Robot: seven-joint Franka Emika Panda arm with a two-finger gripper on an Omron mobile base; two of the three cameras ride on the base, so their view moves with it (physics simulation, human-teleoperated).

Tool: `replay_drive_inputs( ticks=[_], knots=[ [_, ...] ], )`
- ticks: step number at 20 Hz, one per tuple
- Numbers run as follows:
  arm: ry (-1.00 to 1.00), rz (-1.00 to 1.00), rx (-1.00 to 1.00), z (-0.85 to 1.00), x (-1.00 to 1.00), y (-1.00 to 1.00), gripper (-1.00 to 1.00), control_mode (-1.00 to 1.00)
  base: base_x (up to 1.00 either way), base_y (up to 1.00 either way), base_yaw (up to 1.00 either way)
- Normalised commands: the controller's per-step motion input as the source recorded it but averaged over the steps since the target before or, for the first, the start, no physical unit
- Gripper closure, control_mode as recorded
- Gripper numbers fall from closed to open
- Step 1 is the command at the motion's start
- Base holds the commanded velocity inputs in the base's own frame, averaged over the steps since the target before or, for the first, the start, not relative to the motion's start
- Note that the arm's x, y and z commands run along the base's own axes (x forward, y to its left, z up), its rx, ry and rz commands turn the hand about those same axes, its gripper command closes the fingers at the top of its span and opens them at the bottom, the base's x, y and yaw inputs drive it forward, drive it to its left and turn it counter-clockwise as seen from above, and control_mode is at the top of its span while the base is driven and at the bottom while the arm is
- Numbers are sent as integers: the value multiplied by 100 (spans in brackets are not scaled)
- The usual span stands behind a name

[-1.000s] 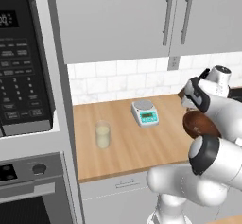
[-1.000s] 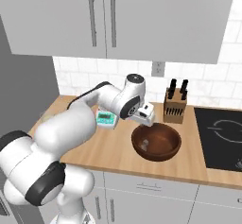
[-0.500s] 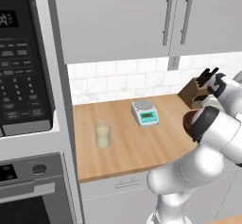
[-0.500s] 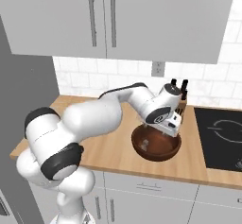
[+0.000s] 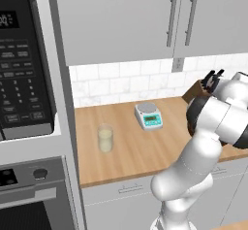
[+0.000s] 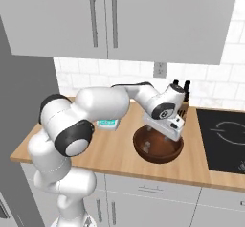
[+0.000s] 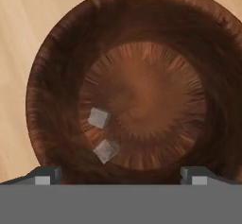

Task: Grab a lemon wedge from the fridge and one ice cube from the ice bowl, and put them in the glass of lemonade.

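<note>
Two ice cubes (image 7: 99, 118) sit just beside each other low in the brown wooden ice bowl (image 6: 158, 147), and the hand (image 7: 121, 173) hangs right over it, tips spread wide, holding nothing. Glass of lemonade (image 5: 105, 138) stands well apart at the other end of the wooden bench (image 5: 131, 151), near the wall oven column. Between them there's a small kitchen scale (image 5: 148, 116). Knife block (image 6: 182, 101) is just behind the bowl, cooktop (image 6: 222, 140) beside it.
</note>
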Motion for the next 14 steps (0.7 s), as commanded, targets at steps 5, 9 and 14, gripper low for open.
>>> replay_drive_inputs(
  ticks=[5,9,14],
  knots=[
    [14,-8,1,-11,-7,5,-100,-100,0,0,0],
    [12,-6,4,-26,-15,11,-100,-100,0,0,0],
    [3,-11,8,-29,-3,33,-100,-100,0,0,0]
  ],
)
